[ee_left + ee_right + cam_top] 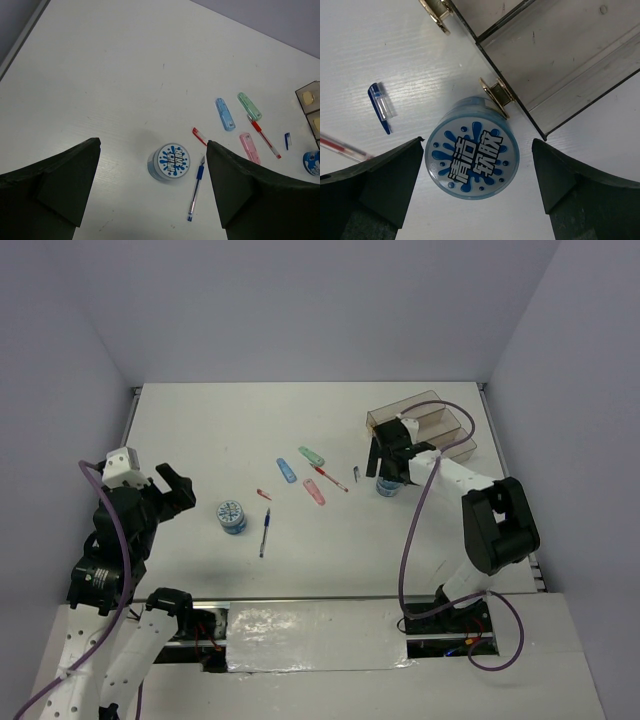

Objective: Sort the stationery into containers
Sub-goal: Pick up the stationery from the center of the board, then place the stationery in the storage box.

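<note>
One blue-and-white jar of cleaning gel stands left of centre, also in the left wrist view [170, 161]. My left gripper [178, 490] is open and empty, left of it [152, 185]. A second jar of cleaning gel stands against the corner of the brown-tinted containers [425, 425] [555, 55]. My right gripper [388, 468] [477, 185] is open above it, its fingers on either side and apart from it. A blue pen [265, 532] [196, 187] lies beside the first jar.
Between the jars lie a small red bit [264, 494], a blue flat piece [286, 470], a green flat piece [311, 455], a pink flat piece [314, 491], a red pen [330, 478] and a small blue bit [356, 475] [382, 106]. Walls close the table's sides.
</note>
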Controlling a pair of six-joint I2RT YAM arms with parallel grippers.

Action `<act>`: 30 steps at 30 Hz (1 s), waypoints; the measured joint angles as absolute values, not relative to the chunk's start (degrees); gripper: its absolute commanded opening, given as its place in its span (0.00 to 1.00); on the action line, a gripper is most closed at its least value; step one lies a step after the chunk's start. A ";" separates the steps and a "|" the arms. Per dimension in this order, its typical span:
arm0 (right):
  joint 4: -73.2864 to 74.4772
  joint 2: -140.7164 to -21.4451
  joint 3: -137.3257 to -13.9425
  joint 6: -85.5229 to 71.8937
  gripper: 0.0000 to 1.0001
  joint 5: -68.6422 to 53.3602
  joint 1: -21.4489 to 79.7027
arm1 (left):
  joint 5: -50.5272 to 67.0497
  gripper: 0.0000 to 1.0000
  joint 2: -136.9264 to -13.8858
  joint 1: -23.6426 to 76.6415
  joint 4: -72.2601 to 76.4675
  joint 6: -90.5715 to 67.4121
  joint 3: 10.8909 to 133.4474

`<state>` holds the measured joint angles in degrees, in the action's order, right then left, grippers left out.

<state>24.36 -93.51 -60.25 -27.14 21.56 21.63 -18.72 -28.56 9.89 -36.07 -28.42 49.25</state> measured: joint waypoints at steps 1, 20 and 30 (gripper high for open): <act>23.99 -93.62 -60.18 -27.07 0.94 21.47 21.41 | -18.72 0.99 -28.56 9.89 -35.99 -28.42 49.25; 21.08 -90.35 -58.63 -22.70 0.00 9.76 20.67 | -17.74 0.99 -30.20 9.89 -35.83 -28.38 49.23; 24.56 -90.56 -81.45 -18.39 0.00 4.25 14.55 | -17.69 0.99 -30.20 9.89 -35.75 -28.36 49.21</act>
<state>24.56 -90.56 -81.45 -18.39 4.25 14.55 -17.69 -30.20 9.89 -35.75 -28.36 49.21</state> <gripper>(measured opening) 0.723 0.993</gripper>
